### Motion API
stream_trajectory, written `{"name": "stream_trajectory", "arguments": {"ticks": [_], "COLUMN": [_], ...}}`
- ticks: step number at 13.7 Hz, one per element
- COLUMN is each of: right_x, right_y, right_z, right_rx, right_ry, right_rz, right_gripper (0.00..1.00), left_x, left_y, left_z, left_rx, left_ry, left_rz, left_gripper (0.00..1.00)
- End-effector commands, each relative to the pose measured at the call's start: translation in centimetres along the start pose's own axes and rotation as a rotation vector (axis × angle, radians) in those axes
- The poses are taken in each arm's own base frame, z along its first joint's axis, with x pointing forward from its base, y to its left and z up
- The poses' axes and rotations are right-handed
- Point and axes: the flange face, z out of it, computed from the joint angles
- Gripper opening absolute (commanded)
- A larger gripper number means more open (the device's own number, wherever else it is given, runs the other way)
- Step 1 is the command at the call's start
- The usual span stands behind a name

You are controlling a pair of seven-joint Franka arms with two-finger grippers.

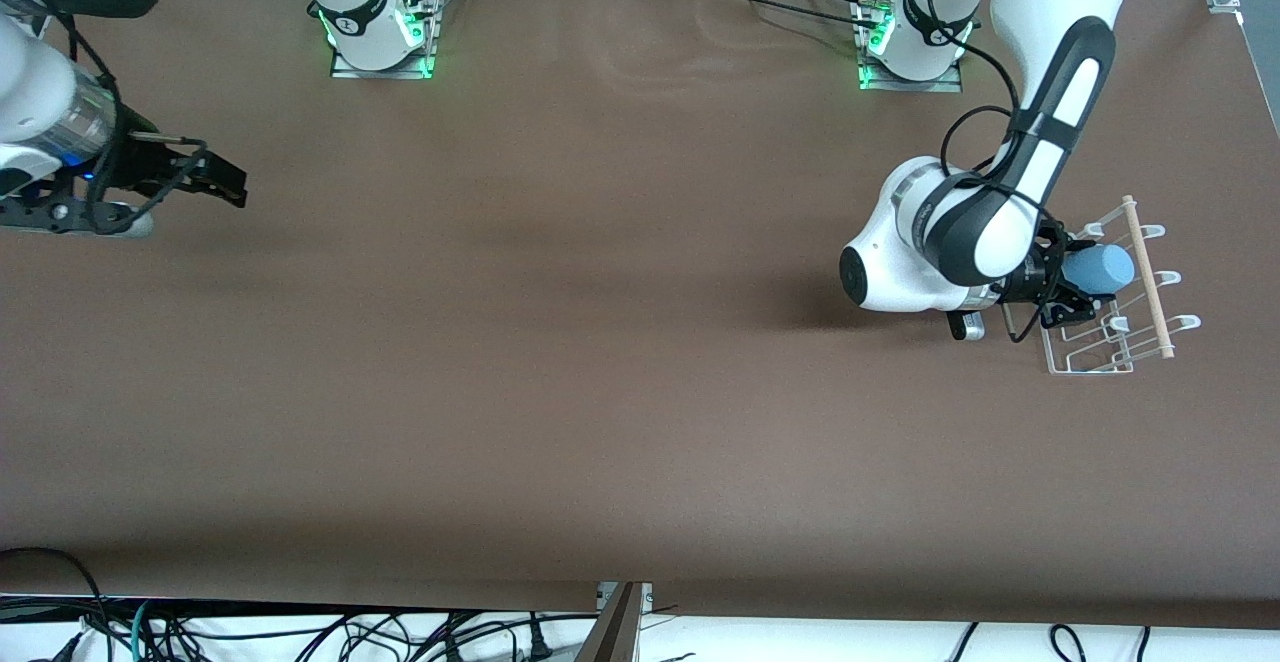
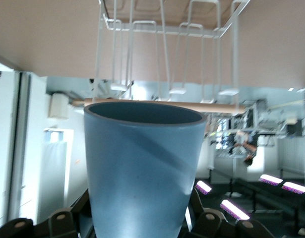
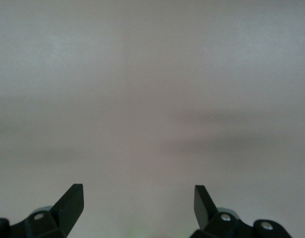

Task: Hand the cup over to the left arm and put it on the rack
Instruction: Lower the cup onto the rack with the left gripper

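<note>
The cup [image 1: 1098,269] is upside down in the air over the rack [image 1: 1120,332], long axis roughly upright, mouth down toward the rack, pinched by the left gripper [image 1: 1065,287]. The right gripper [image 1: 215,180] waits with jaws spread at the right arm's end of the table [image 1: 600,342]

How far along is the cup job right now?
The handover looks done: the left tool grips the light-blue cup, while the right tool is open and holds nothing, waiting at the right arm's end of the table. In hand: the cup, turned upside down, is held over the wire rack. Left: setting it on the prongs and releasing.
</note>
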Motion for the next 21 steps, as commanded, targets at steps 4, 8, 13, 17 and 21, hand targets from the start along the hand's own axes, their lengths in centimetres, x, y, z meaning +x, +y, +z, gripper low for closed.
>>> {"name": "stream_trajectory", "arguments": {"ticks": [4,8,13,17,21], "right_x": [0.2,0.5,0.6,0.5,0.5], "right_y": [0.6,0.4,0.3,0.4,0.2], "right_z": [-0.2,0.5,0.5,0.6,0.6], "right_rx": [-0.013,-0.009,-0.008,-0.009,-0.009], "right_ry": [-0.006,-0.017,-0.017,-0.024,-0.023], "right_rz": [-0.004,-0.002,-0.006,-0.005,-0.005], "right_gripper": [0.99,0.99,0.99,0.99,0.99], "left_x": [0.7,1.0,2.6,3.1,3.6], "left_y": [-0.8,-1.7,-1.0,-0.7,0.1], "left_z": [2.6,5.8,8.0,8.8,9.9], "left_rx": [0.146,0.17,0.192,0.197,0.212], "left_ry": [-0.102,-0.099,-0.089,-0.09,-0.108], "left_rz": [0.006,0.008,0.0,-0.013,-0.04], "left_gripper": [0.0,0.0,0.0,0.0,0.0]}}
